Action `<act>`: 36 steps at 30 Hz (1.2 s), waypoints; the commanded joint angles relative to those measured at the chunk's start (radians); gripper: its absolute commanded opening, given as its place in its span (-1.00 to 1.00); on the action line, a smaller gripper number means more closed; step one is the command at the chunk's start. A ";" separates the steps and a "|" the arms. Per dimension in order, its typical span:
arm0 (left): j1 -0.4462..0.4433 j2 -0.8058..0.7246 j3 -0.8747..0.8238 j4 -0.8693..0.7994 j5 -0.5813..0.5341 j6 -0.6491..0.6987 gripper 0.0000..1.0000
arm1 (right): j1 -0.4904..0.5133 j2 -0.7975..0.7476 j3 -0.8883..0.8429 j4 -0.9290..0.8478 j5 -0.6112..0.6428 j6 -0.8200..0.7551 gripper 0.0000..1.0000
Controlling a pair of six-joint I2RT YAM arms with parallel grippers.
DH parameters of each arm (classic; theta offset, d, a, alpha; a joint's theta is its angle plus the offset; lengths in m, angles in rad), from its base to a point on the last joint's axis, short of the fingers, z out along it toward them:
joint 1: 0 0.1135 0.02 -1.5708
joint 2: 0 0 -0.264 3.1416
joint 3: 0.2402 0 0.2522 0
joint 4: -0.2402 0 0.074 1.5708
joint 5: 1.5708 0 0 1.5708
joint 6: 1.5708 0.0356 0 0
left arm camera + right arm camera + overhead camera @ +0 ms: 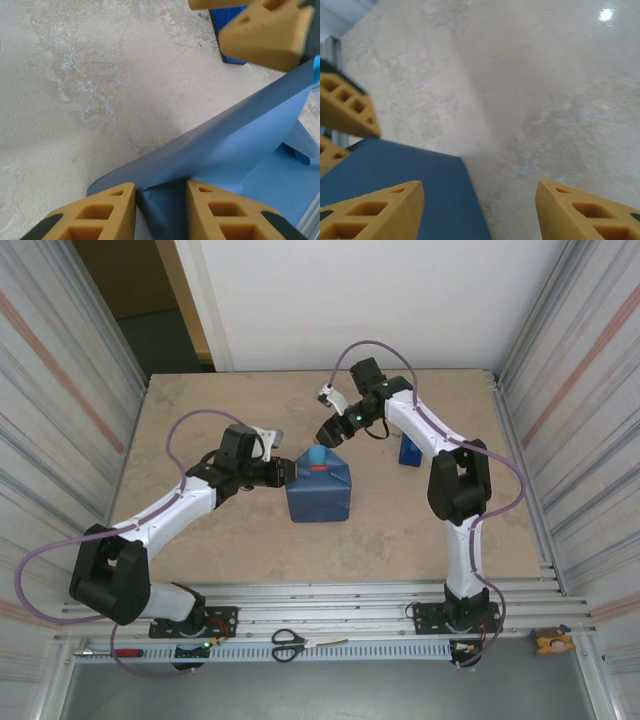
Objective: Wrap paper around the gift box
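Note:
The paper (320, 495) is folded into a slate-blue bundle at the table's middle. A small orange patch of the gift box (318, 468) shows at its top, under a light blue flap. My left gripper (290, 472) is at the bundle's left upper edge. In the left wrist view a raised fold of paper (220, 150) stands pinched between the left gripper's (161, 212) fingers. My right gripper (328, 430) hovers open just beyond the bundle's far side. In the right wrist view it (480, 210) stands wide over bare table, with the paper's corner (410, 185) by its left finger.
A blue tape dispenser (408, 452) stands right of the bundle, under the right forearm, and shows again in the left wrist view (227, 37). Scissors (288, 644) and a red-handled screwdriver (115, 651) lie on the rail at the front. Metal walls close both sides.

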 commanded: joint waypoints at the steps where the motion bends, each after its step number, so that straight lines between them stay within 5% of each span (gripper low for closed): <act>1: -0.023 0.046 -0.024 -0.134 0.010 0.025 -0.38 | 0.009 -0.014 -0.011 -0.088 -0.106 -0.116 0.17; 8: -0.023 0.051 -0.019 -0.133 0.010 0.026 -0.37 | 0.028 -0.069 -0.084 -0.154 -0.125 -0.231 0.16; 24: 0.017 -0.026 -0.037 -0.088 0.058 -0.048 -0.25 | 0.041 -0.113 -0.201 -0.097 -0.045 -0.223 0.20; 36: 0.062 -0.068 0.045 -0.127 0.120 -0.180 0.76 | 0.057 -0.147 -0.282 -0.039 0.014 -0.214 0.23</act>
